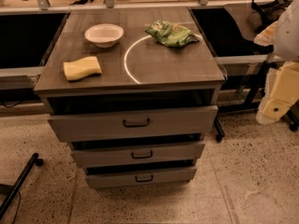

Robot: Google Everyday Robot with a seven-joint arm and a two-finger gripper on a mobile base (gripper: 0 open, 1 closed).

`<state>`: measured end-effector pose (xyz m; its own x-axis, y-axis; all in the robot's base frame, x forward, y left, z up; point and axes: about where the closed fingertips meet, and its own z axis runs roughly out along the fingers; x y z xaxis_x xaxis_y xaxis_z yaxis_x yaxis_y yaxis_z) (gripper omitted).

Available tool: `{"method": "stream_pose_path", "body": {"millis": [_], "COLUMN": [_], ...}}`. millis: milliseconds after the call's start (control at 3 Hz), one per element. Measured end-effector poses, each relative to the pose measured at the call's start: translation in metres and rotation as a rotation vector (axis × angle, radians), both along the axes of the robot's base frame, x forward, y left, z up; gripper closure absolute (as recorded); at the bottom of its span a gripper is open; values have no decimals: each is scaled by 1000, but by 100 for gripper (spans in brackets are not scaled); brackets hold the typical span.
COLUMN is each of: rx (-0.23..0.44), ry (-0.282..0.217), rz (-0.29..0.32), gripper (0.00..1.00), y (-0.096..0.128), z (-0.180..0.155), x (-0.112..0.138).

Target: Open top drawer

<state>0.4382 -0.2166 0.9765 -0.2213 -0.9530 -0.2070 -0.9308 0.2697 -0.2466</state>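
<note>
A grey cabinet (154, 73) stands on a pale floor (252, 171) w/ lots of little dark specks. Behind it, on the L & R, are dark panels. A thin black pole (18, 183) lies on the floor at the bottom L, & a small black wheel (219, 136) sits by the cabinet's R side.

The cabinet top is flat, w/ grey wood lines. On it are a round white bowl (104, 34) at the back L, a soft yellow sponge (82, 68) at the front L & a crinkly green bag (171, 33) at the back R. A thin white curved line (128, 59) runs across the middle of the top.

The top drawer (93, 123) is right under the cabinet top. It's the widest & tallest of 3. Its front is grey wood w/ a small black bar handle (136, 123) in the middle. It's pulled out a little, w/ a dark gap above its front. The middle drawer (103, 156) & bottom drawer (107, 178) sit below, shorter & narrower.

The gripper (279, 97) is cream-colored & hangs at the far R edge, well apart from the top drawer & touching nothing. It's spread wide open.
</note>
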Motion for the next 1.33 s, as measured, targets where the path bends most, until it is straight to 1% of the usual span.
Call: {"method": "stream_pose_path", "body": {"millis": [333,667,1000,1333], "rx": [19,19,21,41], "ry": [5,5,40,103], "rz": [17,18,78,193], "gripper": [0,0,0,0], "y": [5,5,19,49], "z": [-4,-4,-32,-89], "x": [-4,-4,-1,1]}}
